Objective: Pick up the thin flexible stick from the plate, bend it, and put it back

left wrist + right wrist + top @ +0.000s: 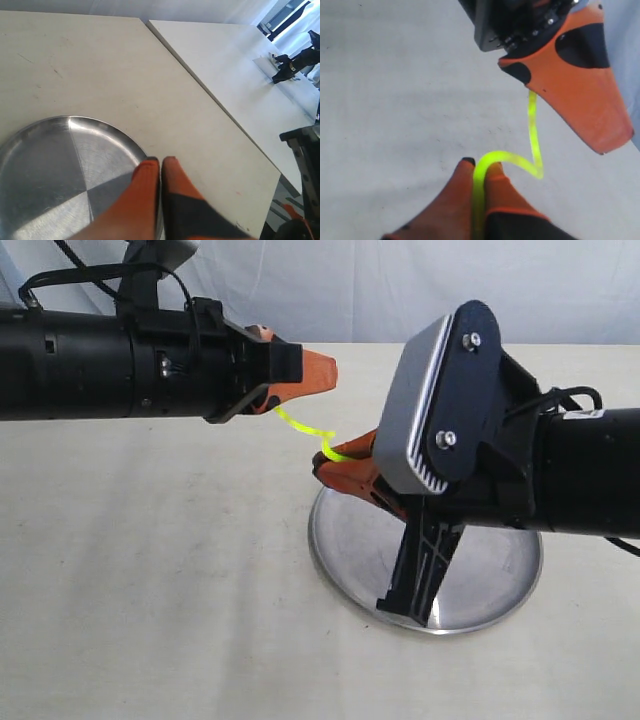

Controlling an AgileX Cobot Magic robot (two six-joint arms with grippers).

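The thin flexible stick (300, 427) hangs in the air as a yellow-green zigzag between my two grippers, above the plate's far rim. My left gripper (325, 370) is shut; the stick leaves its underside near the base of the orange fingers (580, 95). In the left wrist view the left gripper (161, 161) has its jaws pressed together and the stick is hidden. My right gripper (481, 164) is shut on the stick (534, 130), which curls out of its tips and kinks sharply. The shiny silver plate (480, 580) lies bare on the table under the right arm; the left wrist view also shows the plate (50, 165).
The white table (150, 570) stretches to the left and front of the plate. A second table (235, 65) adjoins it, carrying a dark device (295, 62) at its far end. The table's edge (260, 200) runs close beside the left gripper.
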